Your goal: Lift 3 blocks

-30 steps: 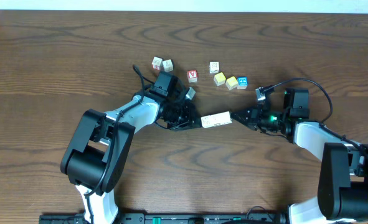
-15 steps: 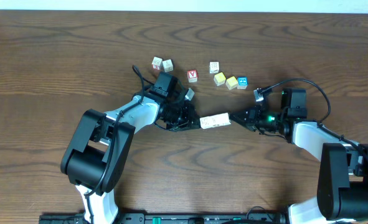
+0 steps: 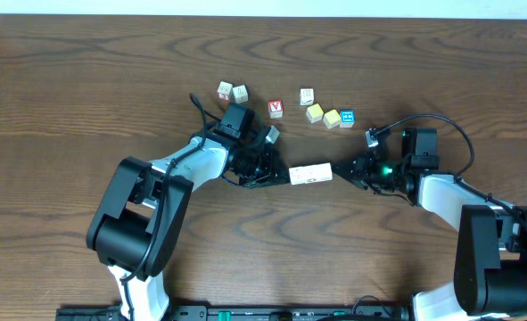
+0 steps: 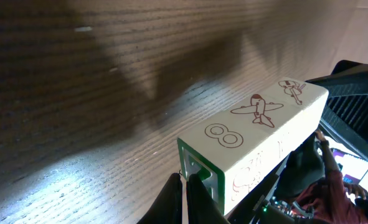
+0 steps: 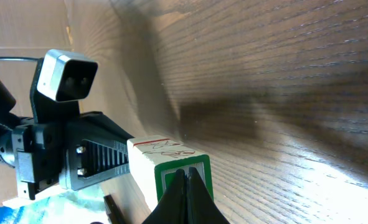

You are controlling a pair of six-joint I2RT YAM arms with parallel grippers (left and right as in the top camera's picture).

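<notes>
On my overhead view, the three blocks [image 3: 309, 173] sit end to end in one short cream row near the middle of the dark wooden surface [image 3: 85, 80]. The row is pinched lengthwise between my two arms. The left tool [image 3: 285, 174] has its fingers closed together, and its tip presses the row's left end. The right tool [image 3: 336, 169], fingers also closed together, presses the opposite end.

My left wrist camera shows the row's top faces with a reddish figure eight and an aeroplane drawing. Shadows fall apart from the row, so it appears raised off the wood.

Along the far side lie loose cubes: two whitish cubes [image 3: 232, 92], a red-lettered cube [image 3: 275, 108], a white cube [image 3: 307, 95], two yellow cubes [image 3: 323, 115] and a blue cube [image 3: 347, 118].
</notes>
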